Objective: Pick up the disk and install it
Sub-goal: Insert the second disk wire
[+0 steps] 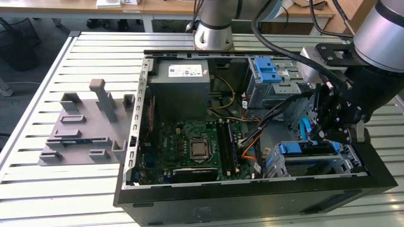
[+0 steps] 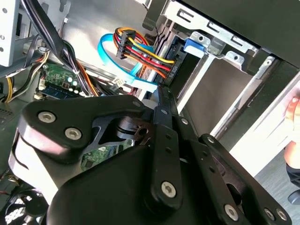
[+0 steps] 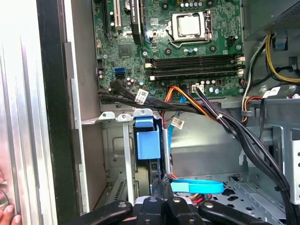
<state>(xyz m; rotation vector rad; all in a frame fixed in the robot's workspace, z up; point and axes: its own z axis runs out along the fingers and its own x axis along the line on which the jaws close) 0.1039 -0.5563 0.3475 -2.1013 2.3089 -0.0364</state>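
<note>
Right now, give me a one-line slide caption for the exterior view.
Claw lowered inside the open computer case, above the blue-framed disk sitting in its drive cage beside the motherboard.

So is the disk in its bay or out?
In: the disk sits inside the metal bay, blue bracket showing, the tool just above.

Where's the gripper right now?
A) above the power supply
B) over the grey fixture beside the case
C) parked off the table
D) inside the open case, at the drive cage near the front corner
D: in the exterior view the gripper hangs inside the open case, just above the blue-framed disk in its drive cage.
</note>
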